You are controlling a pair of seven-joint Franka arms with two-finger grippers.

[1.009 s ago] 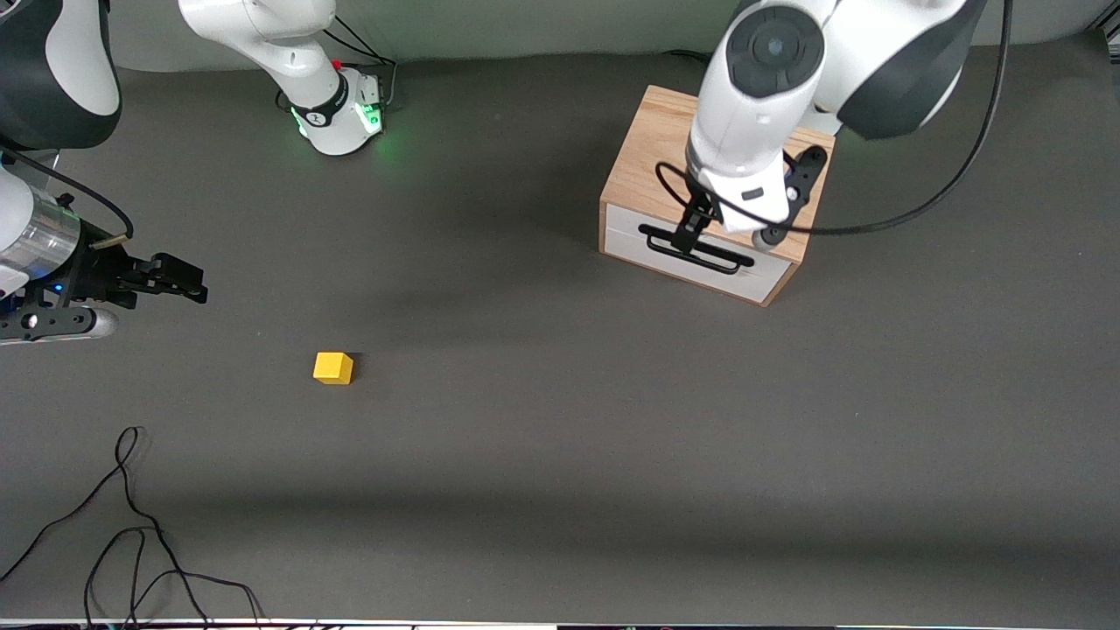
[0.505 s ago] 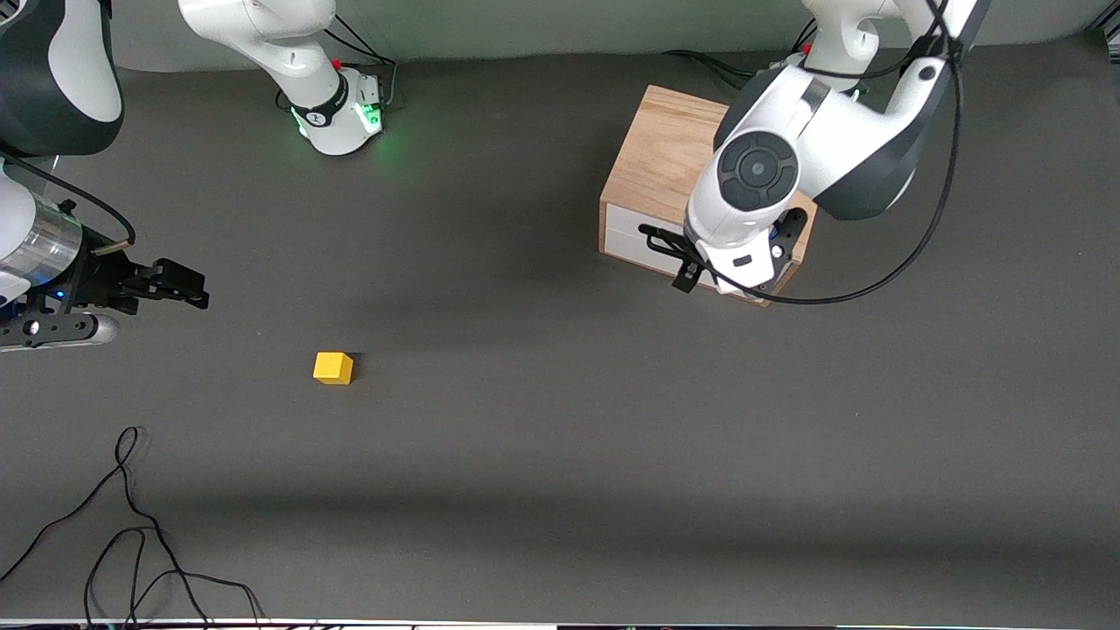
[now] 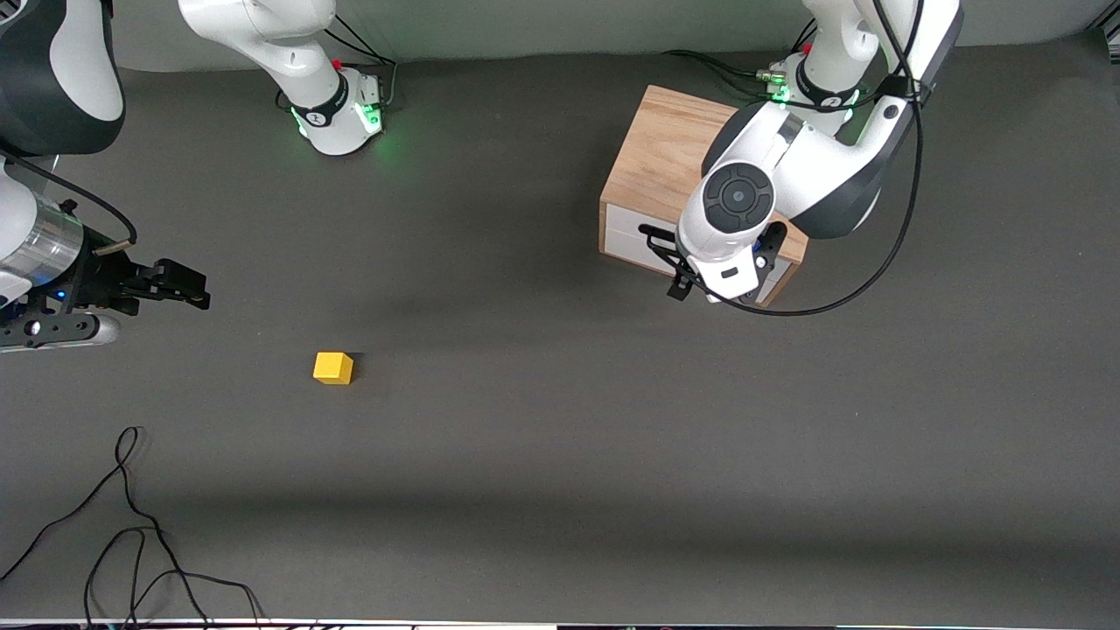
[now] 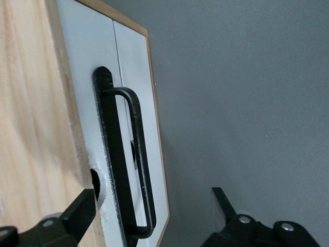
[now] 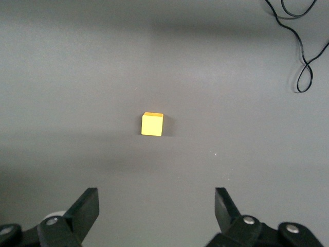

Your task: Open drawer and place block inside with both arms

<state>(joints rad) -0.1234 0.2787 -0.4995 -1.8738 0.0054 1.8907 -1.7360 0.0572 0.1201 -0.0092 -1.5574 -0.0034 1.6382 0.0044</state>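
The light oak box [image 3: 665, 149] stands near the left arm's base, its white-fronted drawer [image 3: 628, 238] shut flush. My left gripper [image 3: 691, 284] is well above the table, over the drawer's front edge. It is open, with one finger [image 4: 82, 208] over the box's wooden edge and the other over the table. One end of the black bar handle [image 4: 140, 154] lies below them, untouched. The yellow block [image 3: 333, 367] sits alone on the grey table toward the right arm's end. My right gripper [image 3: 194, 293] hangs open and empty above the table beside the block [image 5: 152, 124].
A loose black cable [image 3: 131, 525] curls on the table near the front camera at the right arm's end, and its loop [image 5: 303, 51] also shows in the right wrist view. The arm bases [image 3: 337, 114] stand along the table's back edge.
My left gripper came off the box's top and moved down over the drawer's front edge, still above the handle. The right arm and the block have stayed put.
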